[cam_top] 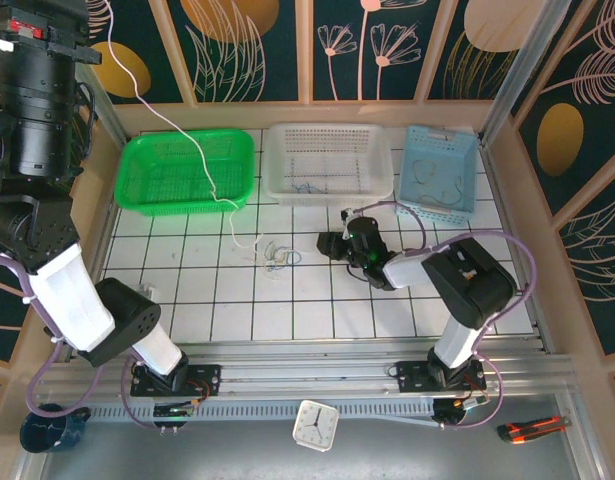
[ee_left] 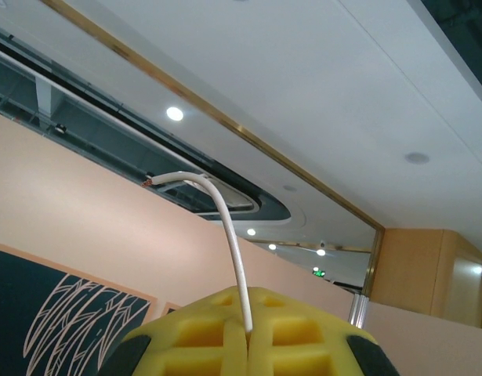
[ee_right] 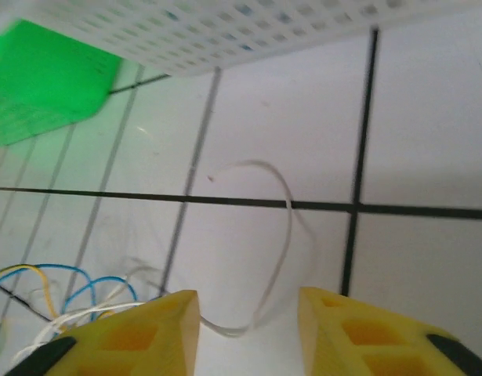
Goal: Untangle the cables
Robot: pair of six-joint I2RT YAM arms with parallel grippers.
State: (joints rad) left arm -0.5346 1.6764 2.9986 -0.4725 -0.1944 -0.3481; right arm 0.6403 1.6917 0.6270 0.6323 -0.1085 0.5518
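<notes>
From above, my left arm (cam_top: 37,110) is raised high at the far left. A white cable (cam_top: 202,150) slants down from it across the green basket (cam_top: 145,206) to the knot of cables (cam_top: 277,255) on the table (cam_top: 317,305). The right gripper (cam_top: 332,243) sits low and points at that knot, which lies just ahead of its tips. That makes it by far the nearer tool. The knot is small, a few thin loops of white, blue and tan. The white cable's long line leads away from the knot toward the left arm.

On the left wrist camera, the left gripper (ee_left: 247,321) has its yellow fingers (ee_left: 303,333) pressed together on the white cable. The cable's short free end curls up above them.

On the right wrist camera, the right gripper's fingers (ee_right: 139,329) are spread with nothing held. A pale loop (ee_right: 288,211) lies on the table in front, and its lower end runs into the gap between them. The blue and yellow strands (ee_right: 60,282) lie off beside the left finger. As I read it, closing here would catch the pale loop alone, and the coloured strands would need a shift to the left.
</notes>
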